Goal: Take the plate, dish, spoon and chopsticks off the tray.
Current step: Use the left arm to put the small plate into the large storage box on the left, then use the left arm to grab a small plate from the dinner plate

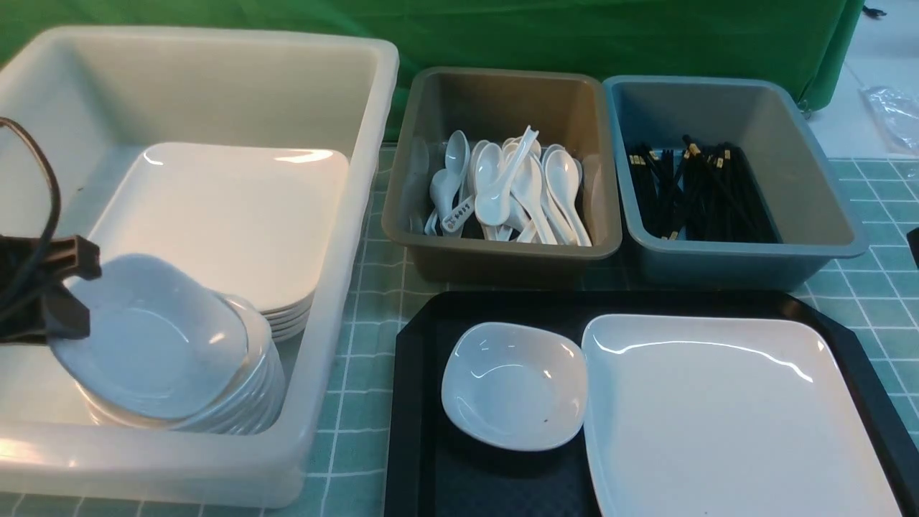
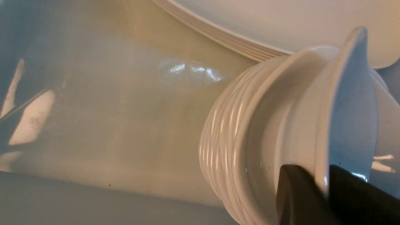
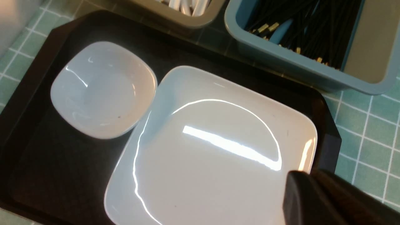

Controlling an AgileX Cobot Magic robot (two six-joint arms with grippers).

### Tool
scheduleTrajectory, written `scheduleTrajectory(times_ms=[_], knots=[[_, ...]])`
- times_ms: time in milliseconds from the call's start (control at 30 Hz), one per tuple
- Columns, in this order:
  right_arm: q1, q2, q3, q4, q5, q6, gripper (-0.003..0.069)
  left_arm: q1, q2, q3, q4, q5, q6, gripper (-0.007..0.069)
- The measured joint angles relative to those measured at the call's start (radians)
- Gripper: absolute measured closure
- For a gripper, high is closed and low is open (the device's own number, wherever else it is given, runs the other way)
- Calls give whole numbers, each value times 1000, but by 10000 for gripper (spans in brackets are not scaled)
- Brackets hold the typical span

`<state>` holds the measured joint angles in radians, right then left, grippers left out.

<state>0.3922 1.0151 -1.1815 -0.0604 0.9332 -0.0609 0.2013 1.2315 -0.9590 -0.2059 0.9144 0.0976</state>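
Slippage worries us: our left tool (image 2: 312, 175) pinches the rim of a small rounded-square white dish (image 1: 154, 334), tilted atop the stack of like dishes (image 1: 248, 402) beneath it in the big white plastic tub (image 1: 337, 287); released askew, it may slide off. Our right tool (image 3: 307, 176), pressed together and empty, hovers over a corner of the large glossy white rectangular plate (image 1: 718, 416) on the black tray (image 1: 420, 402) below; its slick rim may escape a grip.
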Motion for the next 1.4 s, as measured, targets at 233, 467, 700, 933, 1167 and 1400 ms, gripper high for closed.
scheduleTrajectory(times_ms=[233, 467, 700, 933, 1167, 1400], knots=[[0, 0, 0, 1, -4, 0, 590, 0, -9, -112, 55, 49, 8, 179], [0, 0, 0, 1, -3, 0, 589, -6, -32, -331, 19, 119, 32, 108], [0, 0, 0, 2, -3, 2, 589, -294, 13, -361, -83, 122, 63, 396], [0, 0, 0, 2, -3, 3, 587, -650, 202, -361, -42, 65, 54, 608], [0, 0, 2, 2, -2, 2, 579, -800, 430, -383, 18, -73, 31, 544], [0, 0, 2, 2, -3, 1, 570, -801, 611, -487, 104, -92, 17, 323]])
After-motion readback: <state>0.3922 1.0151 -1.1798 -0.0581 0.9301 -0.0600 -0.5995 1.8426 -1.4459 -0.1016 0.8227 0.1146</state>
